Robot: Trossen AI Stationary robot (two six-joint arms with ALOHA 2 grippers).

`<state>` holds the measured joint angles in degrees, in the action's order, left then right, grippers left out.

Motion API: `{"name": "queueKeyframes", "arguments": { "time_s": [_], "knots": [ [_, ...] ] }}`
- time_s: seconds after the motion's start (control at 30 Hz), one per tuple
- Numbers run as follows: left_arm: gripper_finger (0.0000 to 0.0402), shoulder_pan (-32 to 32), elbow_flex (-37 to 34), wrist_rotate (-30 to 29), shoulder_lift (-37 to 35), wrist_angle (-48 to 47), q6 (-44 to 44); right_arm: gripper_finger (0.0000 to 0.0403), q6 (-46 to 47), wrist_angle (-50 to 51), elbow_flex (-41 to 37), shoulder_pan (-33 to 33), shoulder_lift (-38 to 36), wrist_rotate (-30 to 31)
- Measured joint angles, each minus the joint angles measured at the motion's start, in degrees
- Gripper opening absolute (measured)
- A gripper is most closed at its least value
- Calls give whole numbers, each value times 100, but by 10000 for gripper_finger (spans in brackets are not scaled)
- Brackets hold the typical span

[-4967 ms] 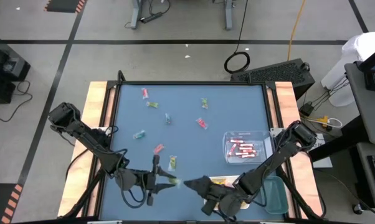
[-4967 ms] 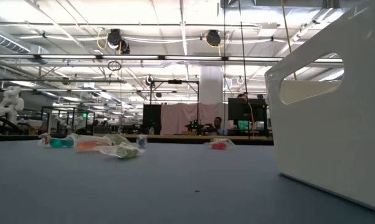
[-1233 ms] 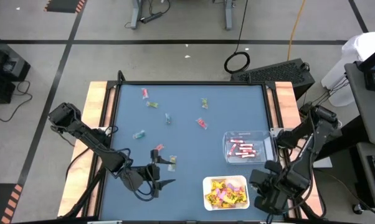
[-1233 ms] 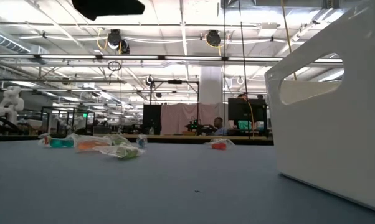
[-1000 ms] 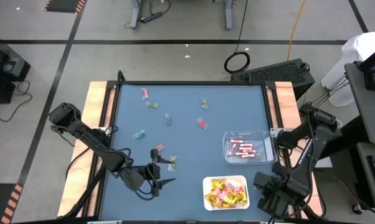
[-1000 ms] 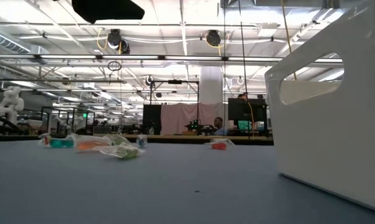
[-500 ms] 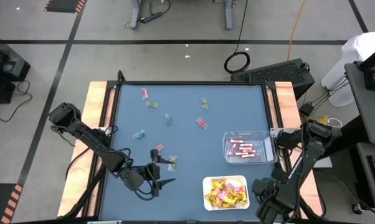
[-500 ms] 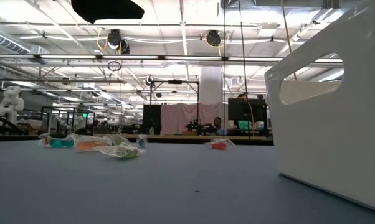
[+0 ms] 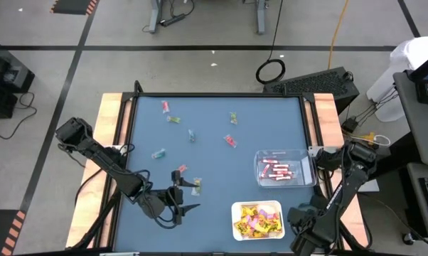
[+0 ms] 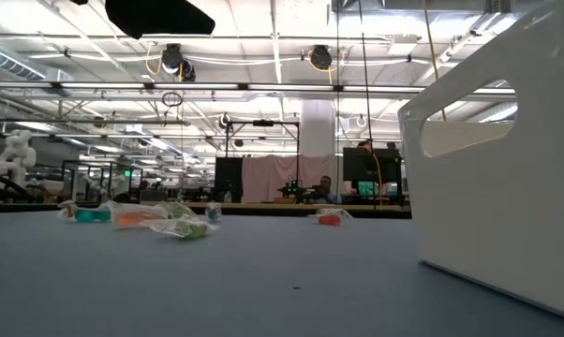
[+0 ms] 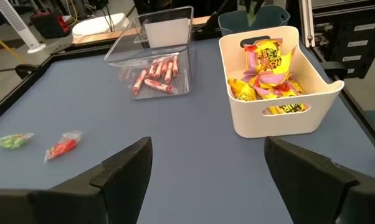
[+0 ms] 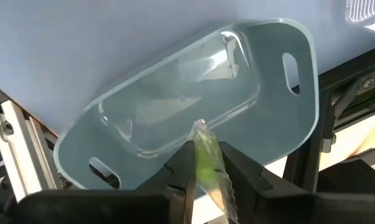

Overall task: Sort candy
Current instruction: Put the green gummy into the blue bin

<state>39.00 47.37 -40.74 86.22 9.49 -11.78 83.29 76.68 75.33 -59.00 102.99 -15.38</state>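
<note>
blue table top (image 9: 214,153) fills only the lower middle of our high view. we see the right gripper (image 12: 203,163) clamped on a green wrapped candy (image 12: 207,158), thin and crinkled, above the green-tinted tray (image 12: 262,118); its lower end is hidden between the fingers. the left gripper (image 11: 203,165) stands apart, well short of the white tray (image 11: 287,121).

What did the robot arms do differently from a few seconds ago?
The right gripper has swung away from the middle of the table's near edge, over the white tray, to the near right corner. It now holds a green candy above the green-tinted tray. The left gripper, open, drew back a little from that spot. The loose sweets and the clear tray of pink-red sticks stayed put.
</note>
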Motion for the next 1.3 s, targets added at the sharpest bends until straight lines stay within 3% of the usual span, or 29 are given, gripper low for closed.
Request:
{"name": "queueKeyframes", "arguments": {
  "time_s": [0.37, 0.6, 0.67, 0.8, 1.0, 1.13, 1.3],
  "knots": [
    [312, 0, 0, 1, 155, 4, -141, 154, -131, 104, 30, 0, -30, 13],
    [312, -2, 0, 3, 155, -383, -242, 167, 610, 944, 1163, -3, -37, -109],
    [312, -32, 0, 4, 155, -621, -422, 161, 833, 1185, 1645, -69, -37, 410],
    [312, -48, -91, 1, 155, -872, -735, 149, 783, 1320, 2331, -162, -45, 2367],
    [312, -98, -344, 4, 155, -1074, -1380, 142, -115, 1180, 2535, 88, -31, 4908],
    [312, -142, -501, 185, 155, -1090, -1892, 141, -671, 1093, 2535, 467, 40, 5906],
    [312, -116, -674, 618, 253, -1101, -2307, 141, -1586, 566, 2535, 942, 204, 6452]
  ]
}}
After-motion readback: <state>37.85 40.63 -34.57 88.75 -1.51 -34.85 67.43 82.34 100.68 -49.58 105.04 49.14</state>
